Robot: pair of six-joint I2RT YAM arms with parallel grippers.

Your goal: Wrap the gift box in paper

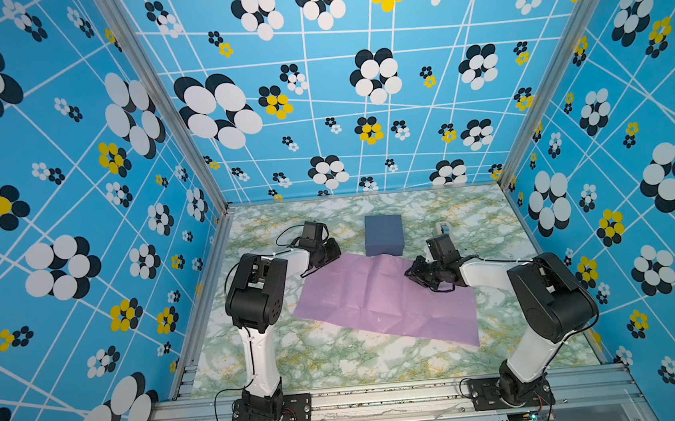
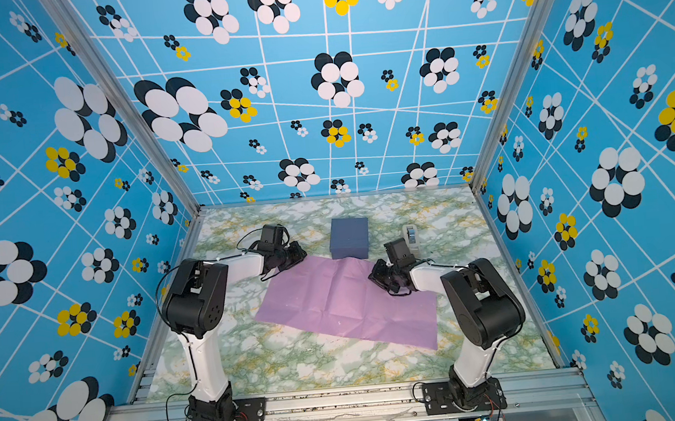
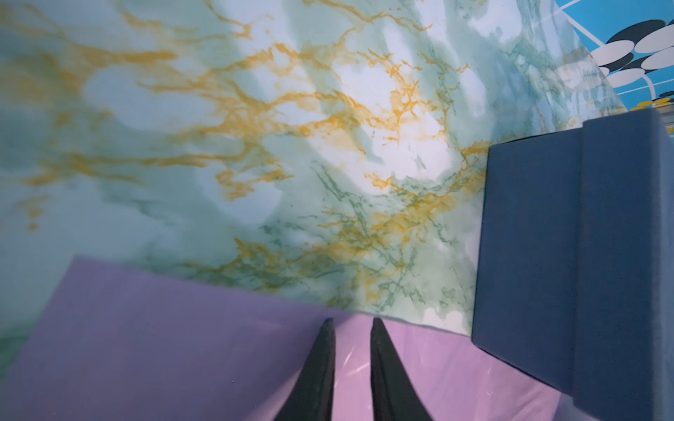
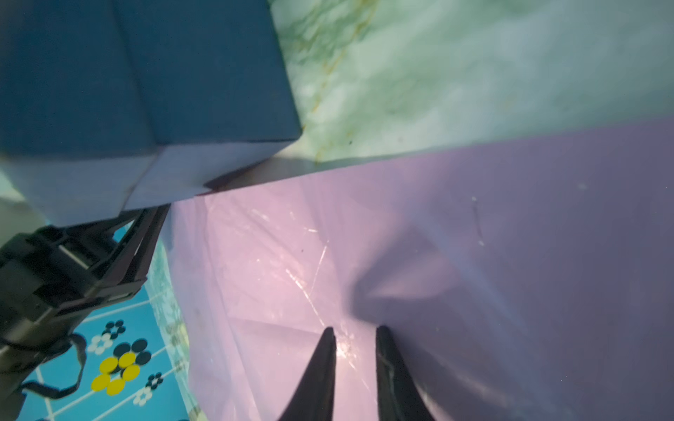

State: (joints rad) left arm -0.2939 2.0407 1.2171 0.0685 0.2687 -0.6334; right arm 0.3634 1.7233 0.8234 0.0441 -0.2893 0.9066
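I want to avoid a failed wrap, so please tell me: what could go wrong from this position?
1. The gift box stands at the far edge of the paper, not near its middle; a fold from here may leave sides uncovered.
2. The left gripper and the right gripper, jaws slightly apart, are close over the paper's far edge; a pinch or drag may tear it.
3. The tape dispenser stands close behind the right arm and could be knocked.

One gift box (image 1: 383,232), one paper (image 1: 381,299), one tape dispenser (image 2: 411,234), two robot arms (image 1: 257,339) (image 1: 544,306)
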